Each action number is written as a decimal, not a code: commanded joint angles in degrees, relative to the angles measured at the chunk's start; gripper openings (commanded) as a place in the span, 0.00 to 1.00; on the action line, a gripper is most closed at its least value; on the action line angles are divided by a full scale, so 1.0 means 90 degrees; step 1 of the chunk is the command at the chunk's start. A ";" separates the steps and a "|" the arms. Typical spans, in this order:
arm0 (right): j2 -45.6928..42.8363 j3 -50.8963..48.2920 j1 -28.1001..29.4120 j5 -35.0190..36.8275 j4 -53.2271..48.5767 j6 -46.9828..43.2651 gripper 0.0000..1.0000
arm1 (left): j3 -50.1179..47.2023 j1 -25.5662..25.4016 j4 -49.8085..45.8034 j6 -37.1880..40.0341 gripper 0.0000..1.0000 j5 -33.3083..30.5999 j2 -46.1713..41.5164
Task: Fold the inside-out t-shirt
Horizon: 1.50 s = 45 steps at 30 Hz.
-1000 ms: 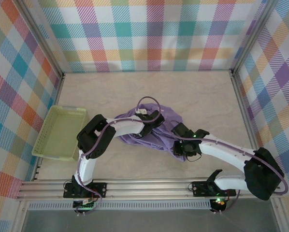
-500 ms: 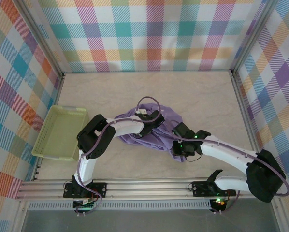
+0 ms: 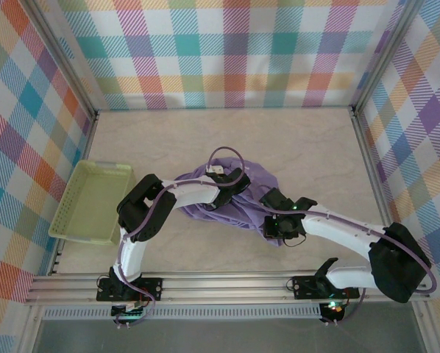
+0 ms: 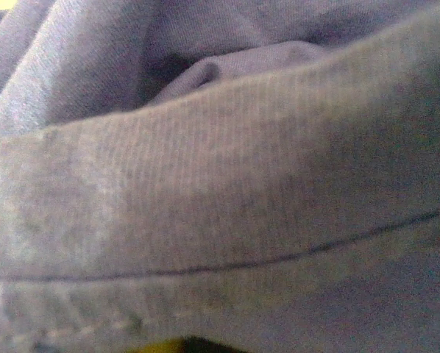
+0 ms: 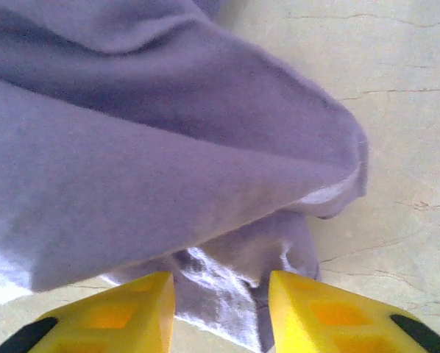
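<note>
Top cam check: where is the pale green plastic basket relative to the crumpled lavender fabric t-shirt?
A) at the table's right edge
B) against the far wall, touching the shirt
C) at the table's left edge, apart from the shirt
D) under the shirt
C: the pale green plastic basket sits at the left edge of the table, with bare tabletop between it and the crumpled lavender fabric t-shirt near the middle.
</note>
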 commanded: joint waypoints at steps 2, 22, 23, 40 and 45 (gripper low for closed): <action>0.0177 -0.0020 0.0035 -0.0020 -0.0052 0.0063 0.39 | -0.0152 -0.0002 -0.0326 0.0035 0.28 0.0317 0.0191; -0.0010 -0.0158 0.0542 -0.0324 -0.0031 0.0371 0.13 | -0.0137 -0.0001 -0.0340 0.0006 0.28 0.0348 0.0255; 0.0022 -0.0187 0.0554 -0.0326 0.0006 0.0390 0.15 | -0.0142 -0.0001 -0.0340 0.0001 0.28 0.0352 0.0246; -0.0001 0.0131 0.1451 0.0449 -0.0766 0.0718 0.04 | 0.0242 0.0023 -0.0861 -0.0061 0.29 0.0157 0.0543; -0.0972 0.0276 0.1918 0.0967 -0.1207 0.0486 0.02 | 0.0430 0.0114 -0.1092 -0.0111 0.28 0.0185 0.0704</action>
